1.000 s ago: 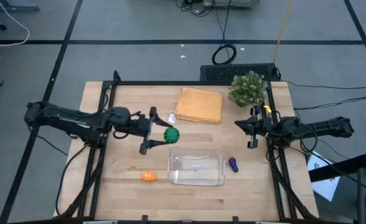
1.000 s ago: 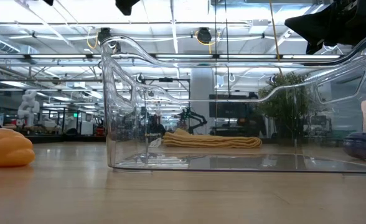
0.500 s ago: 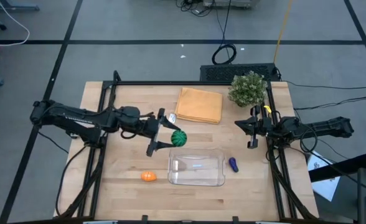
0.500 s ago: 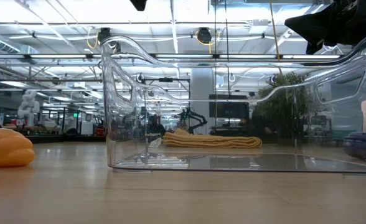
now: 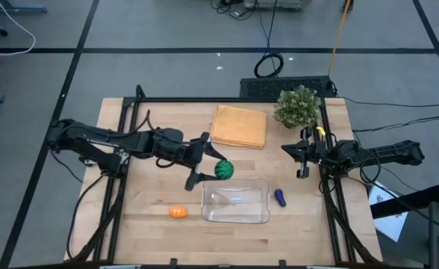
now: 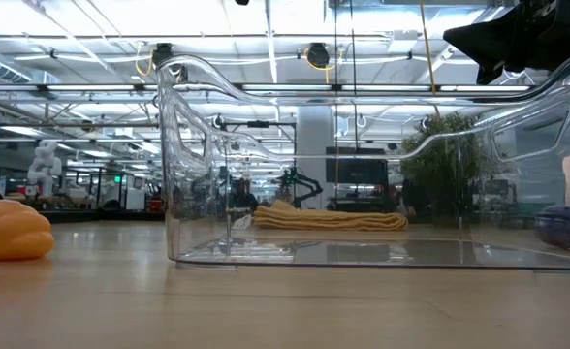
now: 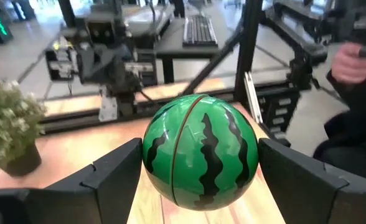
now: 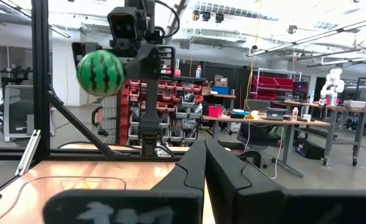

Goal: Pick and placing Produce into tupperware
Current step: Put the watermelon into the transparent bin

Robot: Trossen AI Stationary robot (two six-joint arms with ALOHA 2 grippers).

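The left gripper (image 5: pixel 208 160) is clamped on the striped green ball (image 5: pixel 223 169), which is pinched between the two dark fingers (image 7: pixel 117 177) and held in the air, just over the far left edge of the clear tupperware (image 5: pixel 236 202). In the left wrist view the ball (image 7: pixel 200 152) is seen filling the gap between both fingers, with the bushy potted plant (image 7: pixel 12 127) off to one side and a person's hand (image 7: pixel 352 62) in the room beyond. The left arm is stretched from the left side of the table (image 5: pixel 145 224) toward its middle.

The tupperware is set on the table's near middle and nothing is seen inside it. The orange piece (image 5: pixel 178 212) lies on the wood just left of the container, apart from it, and the purple-blue eggplant (image 5: pixel 280 197) lies just right of it. Beyond the container, a folded orange-tan cloth (image 5: pixel 239 125) is laid flat, with the plant (image 5: pixel 296 106) beside it on the right.

The right gripper (image 5: pixel 303 157) is parked at the table's right edge, its fingers (image 8: pixel 189 171) pressed together with nothing between them.
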